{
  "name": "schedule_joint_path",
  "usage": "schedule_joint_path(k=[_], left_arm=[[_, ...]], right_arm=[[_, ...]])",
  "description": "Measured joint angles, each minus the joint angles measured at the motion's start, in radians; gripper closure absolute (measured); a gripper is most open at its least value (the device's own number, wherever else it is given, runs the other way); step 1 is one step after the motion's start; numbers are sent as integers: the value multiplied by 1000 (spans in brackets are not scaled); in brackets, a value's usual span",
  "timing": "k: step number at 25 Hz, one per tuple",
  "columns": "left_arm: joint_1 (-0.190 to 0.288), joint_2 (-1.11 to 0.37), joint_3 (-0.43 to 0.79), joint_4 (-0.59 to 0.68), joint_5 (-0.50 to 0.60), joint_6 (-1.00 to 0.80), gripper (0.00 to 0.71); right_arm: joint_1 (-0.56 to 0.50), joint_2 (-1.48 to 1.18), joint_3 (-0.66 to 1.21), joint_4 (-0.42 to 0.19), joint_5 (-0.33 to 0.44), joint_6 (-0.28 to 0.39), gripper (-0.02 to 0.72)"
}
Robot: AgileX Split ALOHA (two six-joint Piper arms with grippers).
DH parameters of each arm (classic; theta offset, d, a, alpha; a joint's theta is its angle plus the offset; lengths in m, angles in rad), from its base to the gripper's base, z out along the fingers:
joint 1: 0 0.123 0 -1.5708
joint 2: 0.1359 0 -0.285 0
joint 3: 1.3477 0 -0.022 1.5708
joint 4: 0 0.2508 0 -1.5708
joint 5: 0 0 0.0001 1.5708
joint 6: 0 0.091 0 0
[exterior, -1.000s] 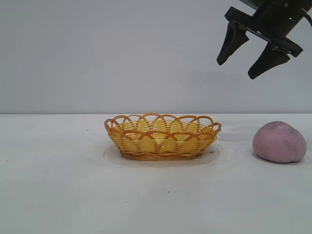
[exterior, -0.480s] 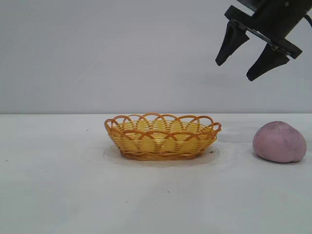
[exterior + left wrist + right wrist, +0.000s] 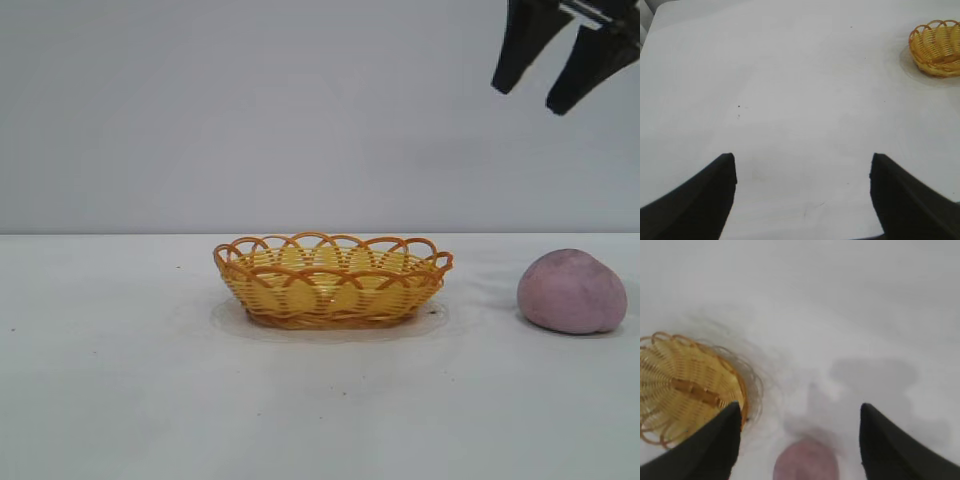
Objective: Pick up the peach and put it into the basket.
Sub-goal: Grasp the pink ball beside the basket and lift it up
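**One gap to close: the peach sits below the right gripper**

One relation decides our next move. In the exterior view the right gripper (image 3: 562,85) hangs high at about one o'clock of the scene, its black fingers spread with nothing between them, and the dull pink-mauve, matte, rounded peach (image 3: 572,291) rests on the white table (image 3: 120,380) almost straight beneath it, at six o'clock from the fingertips and well apart. The right wrist view agrees: the peach (image 3: 806,460) shows between the two dark fingers, so we judge the approach to be a plain descent.

The shallow oval wicker basket (image 3: 333,281), yellow weave with an orange looped rim, lies at nine o'clock from the peach, near but apart; its long axis runs across the view. It holds nothing we can see.

The left gripper (image 3: 802,200) is parked far off, fingers wide over bare table, the basket (image 3: 936,47) at its one o'clock. We take the right arm as the nearer one.
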Motion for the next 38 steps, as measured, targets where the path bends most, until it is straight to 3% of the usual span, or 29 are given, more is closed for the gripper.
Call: schedule_joint_path(k=[5,11,13,14,16,18,23,36,38], left_arm=[[0,0,0,0,0,0,184],[0,0,0,0,0,0,184],[0,0,0,0,0,0,184],[0,0,0,0,-2,0,184],[0,0,0,0,-2,0,184],[0,0,0,0,-2,0,184],[0,-1,0,0,-2,0,184],[0,-1,0,-2,-2,0,184],[0,-1,0,-2,-2,0,184]], right_arm=[[0,0,0,-117,132,136,239],[0,4,0,-148,211,209,239],[8,4,13,-153,211,214,239],[20,4,25,-158,211,220,295],[57,6,48,-183,206,224,295],[108,12,64,-215,176,232,356],[179,49,70,-323,106,310,349],[179,207,70,-344,32,326,349],[179,220,70,-344,23,326,434]])
